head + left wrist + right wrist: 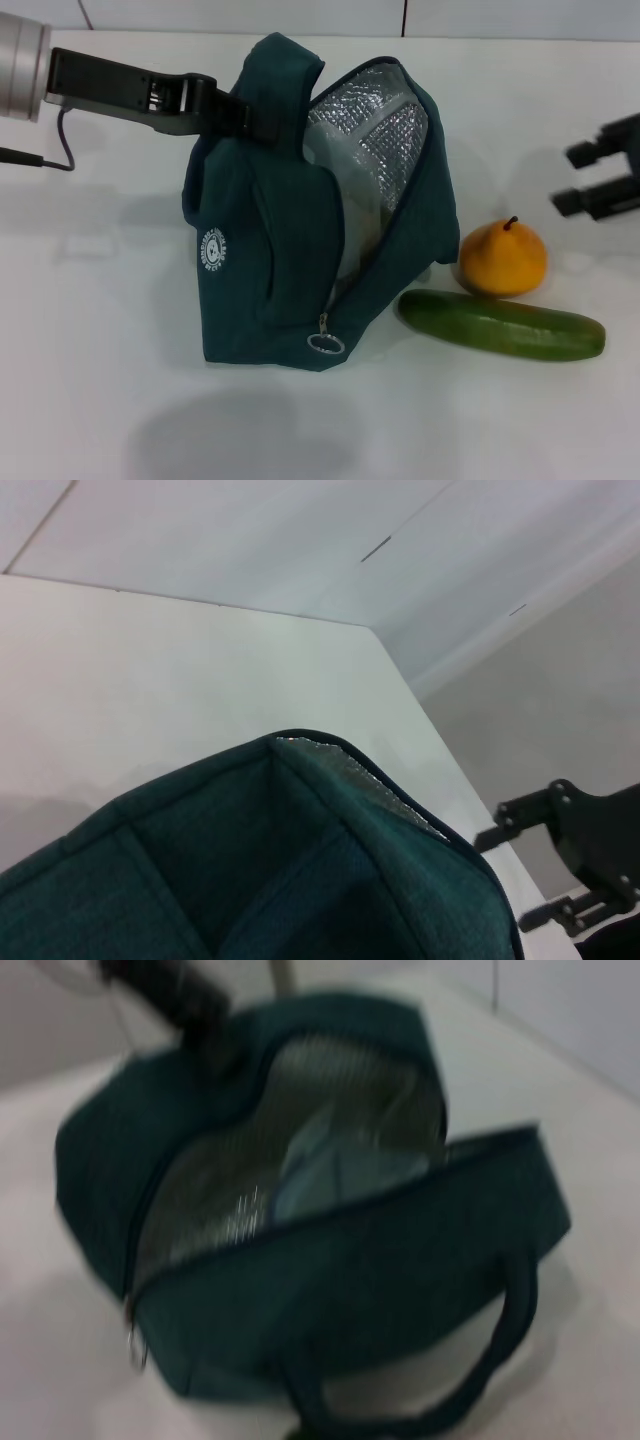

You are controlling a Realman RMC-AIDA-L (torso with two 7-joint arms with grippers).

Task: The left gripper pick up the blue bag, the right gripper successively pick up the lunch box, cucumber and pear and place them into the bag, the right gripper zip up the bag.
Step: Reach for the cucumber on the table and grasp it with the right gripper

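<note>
Left hand (pixel 262 118) is clamped on the upper fabric of the bag (pixel 270 250), reaching in level from the robot's left and holding the bag upright on the counter (pixel 90 350). Head view shows the bag unzipped, foil lining exposed, zipper ring (pixel 325 344) hanging low at the front. Right wrist view alone looks down into the mouth: the lunch box (pixel 335 1175) lies inside against the lining; the head view catches only its pale edge. Left wrist view shows the bag's top edge (pixel 300 860) and, farther off, the right hand (pixel 560 865). Right hand (pixel 578 178) hangs above the counter at the robot's right, fingers apart, grasping nothing. Pear (pixel 503 258) stands just right of the bag; cucumber (pixel 502 325) lies in front of the pear.
</note>
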